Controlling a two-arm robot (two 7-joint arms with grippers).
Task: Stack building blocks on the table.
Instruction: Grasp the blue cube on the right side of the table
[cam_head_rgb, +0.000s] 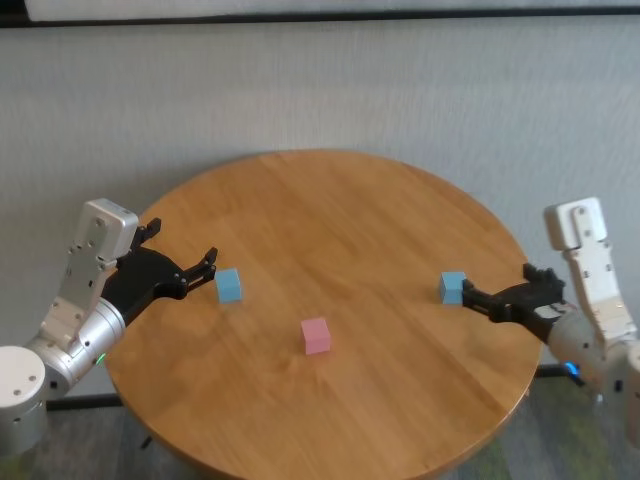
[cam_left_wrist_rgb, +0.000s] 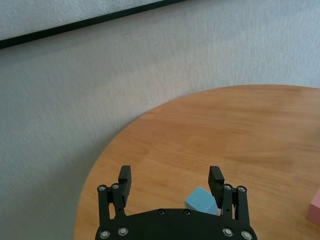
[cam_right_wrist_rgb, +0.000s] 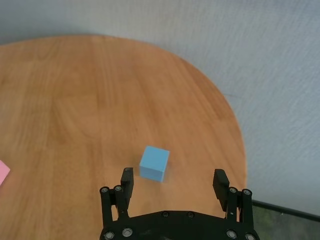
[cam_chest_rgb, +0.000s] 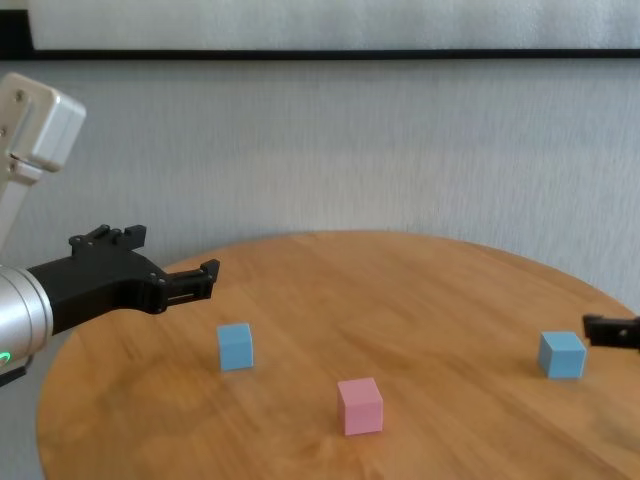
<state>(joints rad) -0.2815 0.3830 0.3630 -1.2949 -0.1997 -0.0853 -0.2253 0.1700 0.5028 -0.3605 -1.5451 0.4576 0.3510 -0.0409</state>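
Flanking the pink block (cam_head_rgb: 316, 335), spread left gripper (cam_head_rgb: 204, 264) and spread right gripper (cam_head_rgb: 472, 296) each near a blue block.

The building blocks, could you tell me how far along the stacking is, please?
Nothing is stacked yet: the pink block and both blue blocks lie apart on the table. In hand: the open left gripper is beside the left blue block, the open right gripper by the right blue block. All stacking remains.

The left pincer (cam_left_wrist_rgb: 171, 180) stands open above the wooden bench (cam_left_wrist_rgb: 225, 130). A light blue block (cam_left_wrist_rgb: 201, 201) lies just under it, near one finger (cam_left_wrist_rgb: 216, 179). A pink block (cam_left_wrist_rgb: 315, 209) shows at the picture's edge.
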